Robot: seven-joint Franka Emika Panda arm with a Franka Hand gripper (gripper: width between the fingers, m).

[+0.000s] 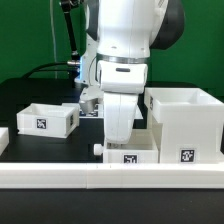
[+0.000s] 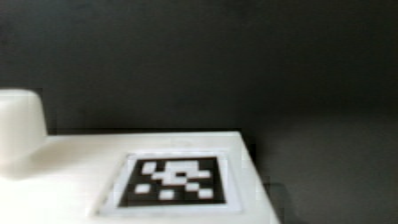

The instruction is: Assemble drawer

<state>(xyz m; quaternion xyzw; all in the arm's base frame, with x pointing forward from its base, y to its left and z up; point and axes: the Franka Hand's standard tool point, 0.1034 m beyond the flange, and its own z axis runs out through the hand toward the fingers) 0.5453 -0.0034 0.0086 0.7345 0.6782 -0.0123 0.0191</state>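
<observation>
- Your Panda arm fills the middle of the exterior view, and its pincer points straight down. Its fingers are hidden behind the hand there and do not show in the wrist view, so I cannot tell you whether it is open or closed.
- The drawer's large shell stands on the black table, just beside the pincer toward the exterior view's right, with its open side up.
- The long low border wall runs across in front of the pincer, on the camera's side.
- The near tray lies directly below the pincer and close against the shell; you cannot tell whether they touch.
- The second tray sits well apart from the pincer, toward the exterior view's left, its opening up.
- A small knob juts from the near tray, just below the pincer.
- In the wrist view you look down on a square tag on a white face, with a blurred rounded white shape beside it.
</observation>
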